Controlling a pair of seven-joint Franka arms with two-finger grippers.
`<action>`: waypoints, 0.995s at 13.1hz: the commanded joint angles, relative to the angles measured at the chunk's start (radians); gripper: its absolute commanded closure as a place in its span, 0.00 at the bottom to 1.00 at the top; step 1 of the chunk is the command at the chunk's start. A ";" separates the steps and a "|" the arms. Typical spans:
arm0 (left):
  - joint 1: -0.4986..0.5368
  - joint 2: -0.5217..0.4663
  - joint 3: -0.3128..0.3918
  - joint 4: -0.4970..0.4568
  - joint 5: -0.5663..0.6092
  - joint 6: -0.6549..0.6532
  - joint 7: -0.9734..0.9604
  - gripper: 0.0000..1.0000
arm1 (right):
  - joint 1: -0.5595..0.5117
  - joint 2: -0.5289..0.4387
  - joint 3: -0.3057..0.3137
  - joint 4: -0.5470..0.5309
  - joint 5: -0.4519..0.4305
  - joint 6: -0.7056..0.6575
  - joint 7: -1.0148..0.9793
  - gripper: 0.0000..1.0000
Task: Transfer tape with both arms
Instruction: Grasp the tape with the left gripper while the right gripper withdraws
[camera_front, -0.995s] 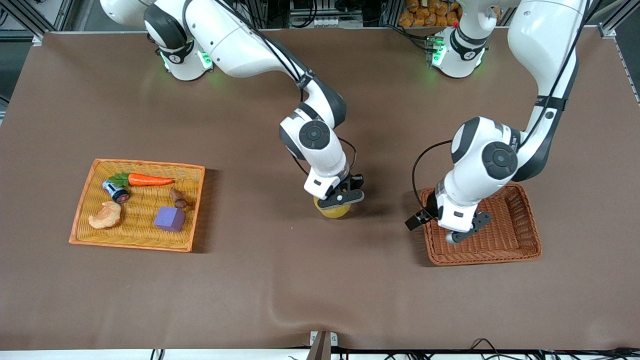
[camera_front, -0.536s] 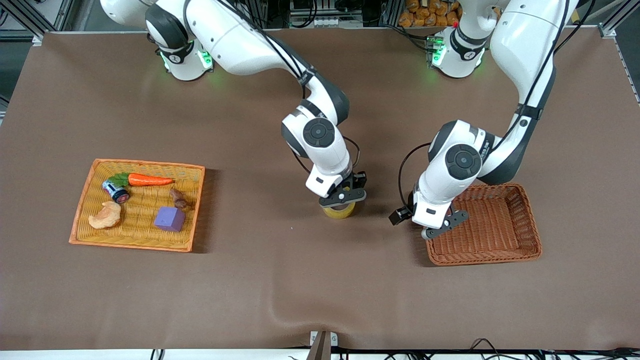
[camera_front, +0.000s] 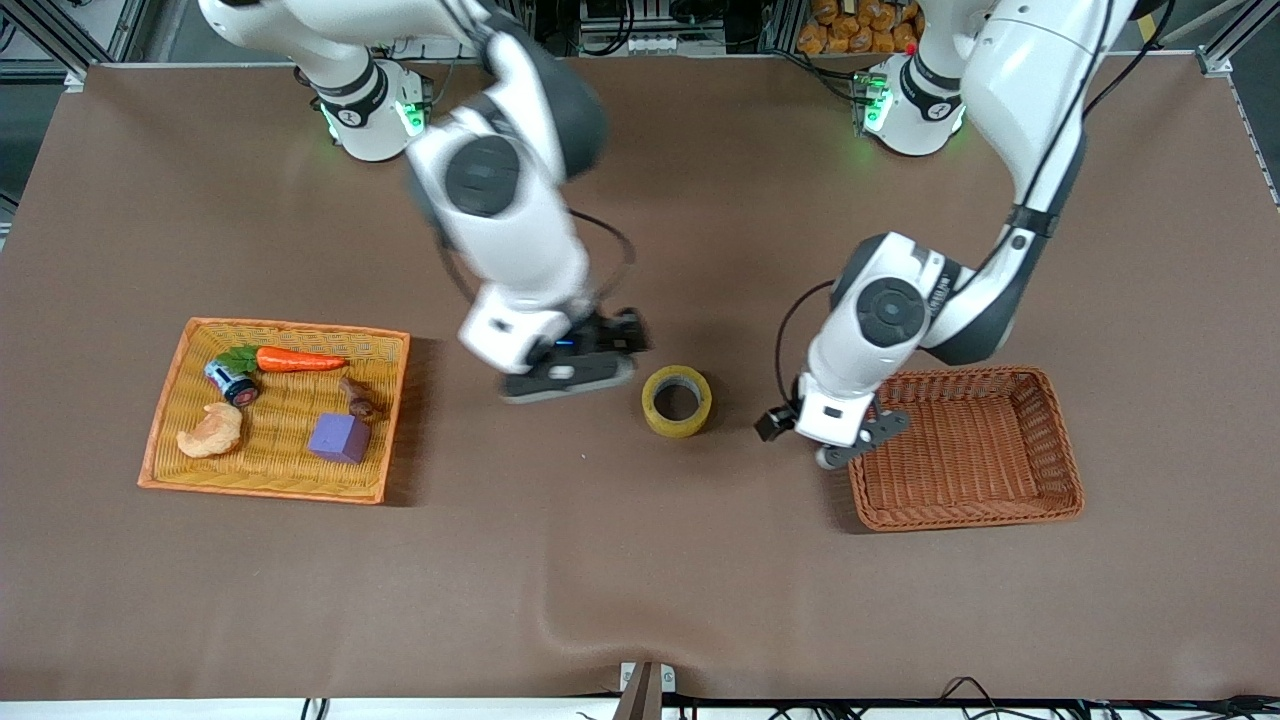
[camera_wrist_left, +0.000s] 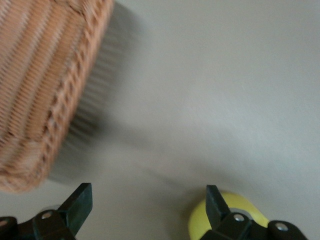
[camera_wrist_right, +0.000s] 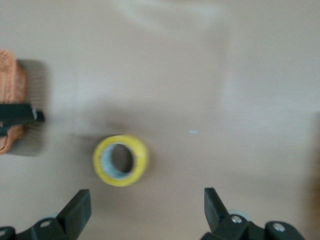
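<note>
The tape (camera_front: 677, 401), a yellowish ring with a grey core, lies flat on the brown table near the middle. My right gripper (camera_front: 570, 378) is open and empty, up in the air over the table between the tape and the orange basket. In the right wrist view the tape (camera_wrist_right: 121, 160) lies ahead of that open gripper (camera_wrist_right: 147, 210). My left gripper (camera_front: 855, 445) is open and empty, low over the table between the tape and the brown basket's rim (camera_front: 865, 500). In the left wrist view (camera_wrist_left: 147, 207) the tape (camera_wrist_left: 240, 207) shows partly behind one finger.
A flat orange basket (camera_front: 180, 470) at the right arm's end holds a carrot (camera_front: 295, 359), a purple cube (camera_front: 340, 437), a croissant toy (camera_front: 212, 431) and small items. The brown basket also shows in the left wrist view (camera_wrist_left: 45, 90).
My right gripper has let go of the tape, risen and swung toward the orange basket. My left gripper has moved from over the brown basket toward the tape.
</note>
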 joint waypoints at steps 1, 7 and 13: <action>-0.077 0.027 0.005 0.021 0.028 -0.015 -0.086 0.00 | -0.158 -0.239 0.023 -0.331 -0.008 -0.014 -0.235 0.00; -0.207 0.122 0.016 0.025 0.043 -0.015 -0.200 0.00 | -0.424 -0.494 0.021 -0.422 -0.009 -0.293 -0.332 0.00; -0.252 0.225 0.068 0.130 0.045 -0.015 -0.200 0.00 | -0.562 -0.508 0.029 -0.350 -0.190 -0.377 -0.338 0.00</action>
